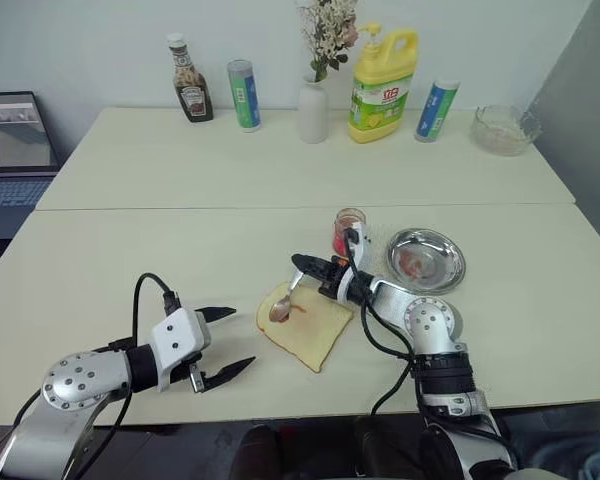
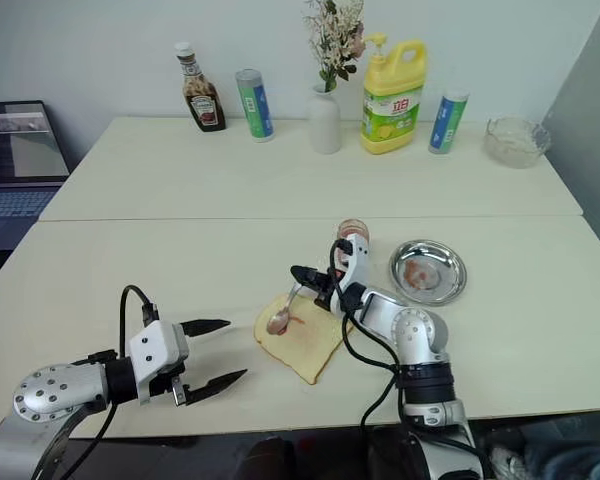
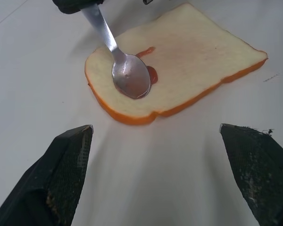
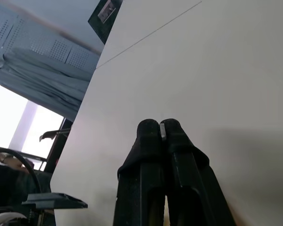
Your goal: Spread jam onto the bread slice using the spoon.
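The bread slice [image 1: 305, 327] lies flat near the table's front, with a small red smear of jam [image 3: 151, 71] on it. The spoon [image 3: 127, 77] has its bowl resting on the slice's left end, handle slanting up into my right gripper [image 1: 302, 265], which is shut on the handle. The jam jar [image 1: 348, 230] stands just behind that gripper. My left gripper [image 1: 229, 340] hovers open to the left of the bread, fingers [image 3: 66, 174] spread wide and holding nothing.
A round steel dish [image 1: 427, 259] with reddish traces sits right of the jar. Along the back stand a ketchup bottle [image 1: 191, 80], two tubes, a vase [image 1: 313, 108], a yellow detergent bottle [image 1: 383, 85] and a glass bowl [image 1: 505, 128]. A laptop [image 1: 15, 135] is at far left.
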Robot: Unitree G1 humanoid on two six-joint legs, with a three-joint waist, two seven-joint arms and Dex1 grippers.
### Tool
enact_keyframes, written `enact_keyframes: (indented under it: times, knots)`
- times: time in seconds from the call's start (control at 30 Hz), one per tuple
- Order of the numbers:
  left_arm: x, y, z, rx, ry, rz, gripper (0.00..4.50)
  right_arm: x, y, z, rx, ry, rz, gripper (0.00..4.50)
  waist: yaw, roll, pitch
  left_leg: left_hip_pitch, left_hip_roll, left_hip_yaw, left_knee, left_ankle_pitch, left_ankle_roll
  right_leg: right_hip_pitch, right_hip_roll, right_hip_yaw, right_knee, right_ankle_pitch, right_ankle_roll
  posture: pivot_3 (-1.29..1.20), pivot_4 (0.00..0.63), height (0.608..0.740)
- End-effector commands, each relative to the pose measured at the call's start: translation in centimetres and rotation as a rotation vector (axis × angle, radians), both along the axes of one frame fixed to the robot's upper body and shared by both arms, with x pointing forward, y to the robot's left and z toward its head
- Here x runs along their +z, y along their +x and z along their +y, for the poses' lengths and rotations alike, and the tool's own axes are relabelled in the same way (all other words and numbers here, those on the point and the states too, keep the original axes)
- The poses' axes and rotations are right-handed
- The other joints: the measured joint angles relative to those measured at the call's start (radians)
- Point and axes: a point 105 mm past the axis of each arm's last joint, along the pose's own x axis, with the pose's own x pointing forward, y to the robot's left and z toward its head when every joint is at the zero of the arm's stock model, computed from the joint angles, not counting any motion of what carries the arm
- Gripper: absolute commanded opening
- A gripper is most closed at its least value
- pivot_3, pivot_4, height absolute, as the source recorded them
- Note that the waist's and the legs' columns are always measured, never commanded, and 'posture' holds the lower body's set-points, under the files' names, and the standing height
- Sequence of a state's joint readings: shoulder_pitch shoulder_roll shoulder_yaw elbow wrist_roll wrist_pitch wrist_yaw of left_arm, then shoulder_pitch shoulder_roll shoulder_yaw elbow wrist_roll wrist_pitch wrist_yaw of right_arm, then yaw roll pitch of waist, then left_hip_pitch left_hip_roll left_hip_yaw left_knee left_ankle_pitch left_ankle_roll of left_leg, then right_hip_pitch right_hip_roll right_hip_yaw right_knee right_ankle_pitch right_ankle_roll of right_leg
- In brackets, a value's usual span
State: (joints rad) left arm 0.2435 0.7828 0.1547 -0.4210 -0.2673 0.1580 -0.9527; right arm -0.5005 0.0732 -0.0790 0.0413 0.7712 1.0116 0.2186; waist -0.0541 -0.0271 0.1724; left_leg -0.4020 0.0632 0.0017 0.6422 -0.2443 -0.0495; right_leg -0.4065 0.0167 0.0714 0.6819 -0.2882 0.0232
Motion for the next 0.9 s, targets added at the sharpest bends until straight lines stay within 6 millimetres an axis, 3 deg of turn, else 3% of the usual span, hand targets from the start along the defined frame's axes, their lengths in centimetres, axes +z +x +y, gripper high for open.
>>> enact_keyframes:
  times: [0.03, 0.3, 0.47, 0.7, 0.8, 0.9]
  knots:
    - [0.6, 0.0, -0.4, -0.026, 0.001, -0.037, 4.50, -0.9, -0.9, -1.5, 0.017, -0.046, 0.034, 0.01, 0.000, 0.000, 0.000, 0.000, 0.000, 0.000, 0.000, 0.000, 0.000, 0.000, 0.000, 0.000, 0.000, 0.000, 0.000, 0.00, 0.150, 0.740]
    - [0.5, 0.0, 0.5, 0.033, -0.032, -0.031, 4.50, 1.2, -2.6, -2.9, 0.082, -0.021, 0.007, 0.01, -0.002, 0.000, 0.000, 0.000, 0.000, 0.000, 0.000, 0.000, 0.000, 0.000, 0.000, 0.000, 0.000, 0.000, 0.000, 0.00, 0.150, 0.740]
    - [0.7, -0.7, 0.6, 0.035, -0.038, -0.025, 4.50, 2.3, -1.2, -2.6, 0.019, 0.023, -0.004, 0.01, -0.004, 0.000, 0.000, 0.000, 0.001, 0.000, -0.001, 0.000, 0.000, 0.000, 0.000, 0.000, 0.000, 0.000, 0.000, 0.00, 0.150, 0.740]
    - [1.1, -1.5, 0.4, 0.020, -0.049, -0.033, 4.50, 1.9, 1.3, -2.9, -0.083, 0.021, 0.009, 0.01, -0.005, 0.000, 0.000, 0.000, 0.000, 0.000, -0.001, 0.000, 0.000, 0.000, 0.000, 0.000, 0.000, 0.000, 0.000, 0.00, 0.150, 0.740]
    - [1.1, -1.6, 0.4, 0.018, -0.061, -0.014, 4.50, 1.5, 1.1, -2.8, -0.064, 0.020, 0.032, 0.01, -0.004, 0.000, 0.000, 0.000, 0.000, 0.000, -0.001, 0.000, 0.000, 0.000, 0.000, 0.000, -0.001, 0.000, 0.000, 0.00, 0.150, 0.740]
    - [1.2, -1.7, 0.3, 0.012, -0.065, -0.004, 4.50, 0.7, -0.4, -2.7, -0.001, 0.009, 0.066, 0.01, -0.004, 0.000, 0.000, 0.000, 0.000, 0.000, -0.001, 0.000, 0.000, 0.000, 0.000, 0.000, -0.001, 0.000, 0.000, 0.00, 0.150, 0.740]
